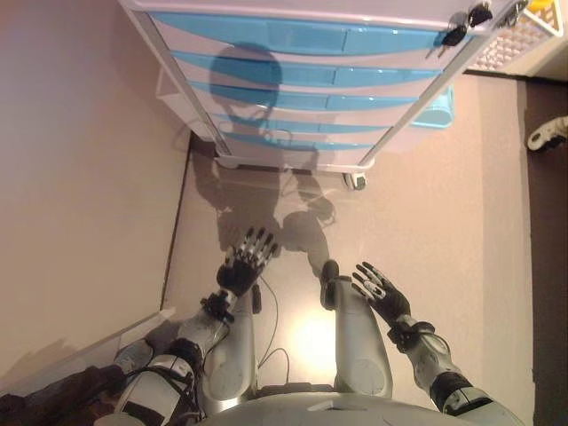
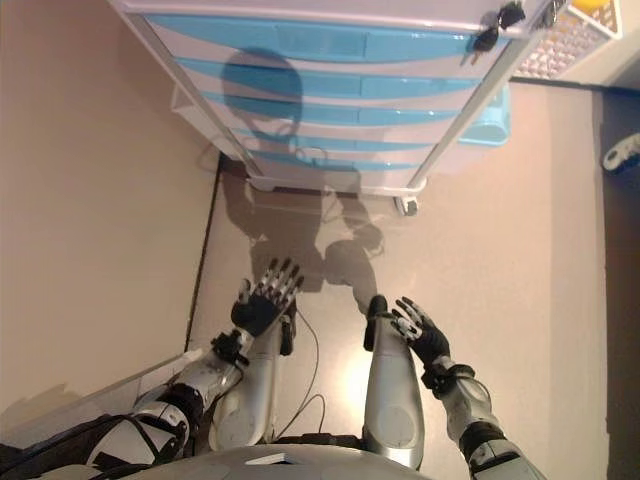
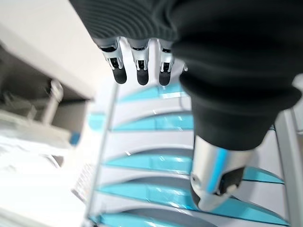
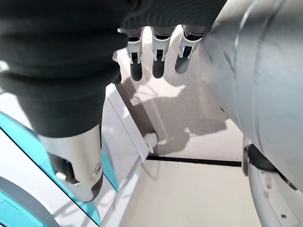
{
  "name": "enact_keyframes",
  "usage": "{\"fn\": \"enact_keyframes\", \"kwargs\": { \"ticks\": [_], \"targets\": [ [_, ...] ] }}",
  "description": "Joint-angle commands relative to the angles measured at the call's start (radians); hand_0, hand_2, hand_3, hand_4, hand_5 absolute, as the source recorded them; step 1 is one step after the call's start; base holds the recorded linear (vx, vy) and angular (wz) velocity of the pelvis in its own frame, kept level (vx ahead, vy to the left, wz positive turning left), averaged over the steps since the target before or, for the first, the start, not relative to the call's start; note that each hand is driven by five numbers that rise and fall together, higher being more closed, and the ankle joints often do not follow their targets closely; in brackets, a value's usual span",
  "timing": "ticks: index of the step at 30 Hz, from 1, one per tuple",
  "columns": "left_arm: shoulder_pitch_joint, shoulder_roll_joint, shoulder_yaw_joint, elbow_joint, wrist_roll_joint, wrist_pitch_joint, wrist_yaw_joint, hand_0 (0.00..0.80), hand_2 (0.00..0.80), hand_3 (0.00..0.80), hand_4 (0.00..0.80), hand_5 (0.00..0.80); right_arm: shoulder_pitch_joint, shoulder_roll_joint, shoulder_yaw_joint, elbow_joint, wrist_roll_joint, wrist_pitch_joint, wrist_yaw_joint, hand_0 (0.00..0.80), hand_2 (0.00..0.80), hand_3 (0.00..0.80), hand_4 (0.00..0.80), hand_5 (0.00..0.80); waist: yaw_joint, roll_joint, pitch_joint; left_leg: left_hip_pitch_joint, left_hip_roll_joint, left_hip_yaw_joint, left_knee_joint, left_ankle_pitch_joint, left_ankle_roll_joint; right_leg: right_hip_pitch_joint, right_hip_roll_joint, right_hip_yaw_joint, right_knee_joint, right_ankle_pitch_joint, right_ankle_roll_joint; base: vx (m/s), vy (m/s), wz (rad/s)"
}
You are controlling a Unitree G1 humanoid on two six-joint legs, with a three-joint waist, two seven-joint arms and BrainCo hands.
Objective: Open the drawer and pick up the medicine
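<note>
A white wheeled drawer cabinet with several pale blue drawer fronts stands ahead of me on the floor, and every drawer is closed. No medicine shows in any view. My left hand hangs low, well short of the cabinet, with its fingers straight and empty. My right hand hangs at about the same height to the right, fingers spread and empty. The left wrist view looks past my left hand's fingers at the stacked blue fronts.
A beige wall runs close along the left. A white perforated basket stands at the cabinet's right, with a pale blue tray behind the cabinet's right post. Black keys hang at the cabinet's top right. Tan floor lies between me and the cabinet.
</note>
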Motion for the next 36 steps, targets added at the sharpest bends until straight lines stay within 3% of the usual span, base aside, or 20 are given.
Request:
{"fn": "enact_keyframes", "kwargs": {
  "ticks": [1,9,19,36],
  "targets": [
    [-0.009,-0.036,0.039,-0.111,-0.106,0.009,0.02,0.0,0.0,0.0,0.0,0.0,0.073,-0.021,0.065,-0.082,-0.008,0.052,-0.019,0.0,0.0,0.0,0.0,0.0,-0.033,0.005,-0.023,-0.02,-0.053,0.003,0.04,-0.078,0.045,-0.05,0.053,0.007,-0.004,0.061,0.018,0.011,0.04,-0.1],
    [-0.164,0.032,0.084,-0.158,-0.238,0.003,0.134,0.0,0.0,0.0,0.0,0.0,0.075,-0.056,0.084,-0.131,-0.002,0.085,-0.024,0.0,0.0,0.0,0.0,0.0,-0.062,-0.008,-0.003,-0.077,-0.043,0.012,0.078,-0.075,0.045,-0.105,0.056,0.022,0.007,0.084,0.021,0.001,0.032,-0.04],
    [-0.383,0.127,0.103,-0.152,-0.395,-0.035,0.291,0.0,0.0,0.0,0.0,0.0,0.065,-0.08,0.124,-0.135,0.027,0.08,-0.019,0.0,0.0,0.0,0.0,0.0,-0.095,-0.02,0.014,-0.112,-0.027,0.029,0.103,-0.077,0.038,-0.136,0.054,0.033,-0.008,0.11,0.017,-0.001,0.003,-0.01],
    [-0.653,0.197,0.086,-0.193,-0.396,-0.197,0.447,0.0,0.0,0.0,0.0,0.0,0.079,-0.1,0.179,-0.111,0.084,0.015,0.021,0.0,0.0,0.0,0.0,0.0,-0.132,-0.039,0.03,-0.122,-0.001,0.057,0.088,-0.083,0.023,-0.145,0.053,0.037,-0.068,0.133,0.004,-0.004,-0.001,-0.02]
  ]
}}
